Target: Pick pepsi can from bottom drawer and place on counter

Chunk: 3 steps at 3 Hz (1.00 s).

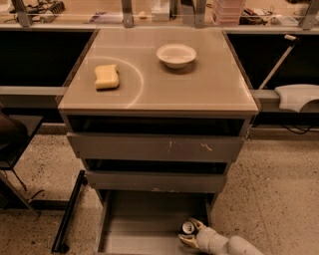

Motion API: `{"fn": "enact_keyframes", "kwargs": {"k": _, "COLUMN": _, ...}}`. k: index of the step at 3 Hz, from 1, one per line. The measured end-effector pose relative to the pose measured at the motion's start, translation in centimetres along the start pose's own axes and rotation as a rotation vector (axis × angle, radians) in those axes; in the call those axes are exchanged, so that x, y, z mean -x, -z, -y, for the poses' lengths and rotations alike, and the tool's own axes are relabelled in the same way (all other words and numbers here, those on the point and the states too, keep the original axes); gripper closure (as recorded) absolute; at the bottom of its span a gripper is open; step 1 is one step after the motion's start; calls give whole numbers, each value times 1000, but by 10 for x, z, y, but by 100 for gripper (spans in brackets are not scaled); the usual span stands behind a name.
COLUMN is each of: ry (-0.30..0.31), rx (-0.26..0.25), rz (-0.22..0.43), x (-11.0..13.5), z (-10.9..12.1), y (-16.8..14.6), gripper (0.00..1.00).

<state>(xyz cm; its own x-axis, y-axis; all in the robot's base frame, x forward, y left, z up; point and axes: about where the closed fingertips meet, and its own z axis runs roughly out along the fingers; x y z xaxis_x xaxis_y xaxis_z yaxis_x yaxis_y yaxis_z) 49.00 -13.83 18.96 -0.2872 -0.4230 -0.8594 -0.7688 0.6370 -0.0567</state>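
Observation:
The pepsi can (pixel 188 227) lies in the right part of the open bottom drawer (pixel 139 224), its silver end facing up. My gripper (pixel 191 232) reaches in from the lower right, its pale fingers (pixel 196 224) on either side of the can. The tan counter (pixel 199 84) with a pale arc mark tops the cabinet above.
A yellow sponge (pixel 106 76) and a white bowl (pixel 176 54) sit on the counter. Two grey drawers (pixel 154 147) above the bottom one stand slightly pulled out. A cluttered ledge with metal posts (pixel 127 12) runs behind. A black bar (pixel 69 211) leans on the floor at left.

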Motion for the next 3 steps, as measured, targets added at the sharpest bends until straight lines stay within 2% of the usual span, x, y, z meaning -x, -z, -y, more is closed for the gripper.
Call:
{"fn": "enact_keyframes", "kwargs": {"k": 2, "ry": 0, "rx": 0, "rz": 0, "x": 0, "z": 0, "y": 0, "gripper": 88}}
{"fn": "enact_keyframes", "kwargs": {"k": 3, "ry": -10, "rx": -9, "rz": 8, "x": -4, "z": 2, "y": 0, "gripper": 100}}
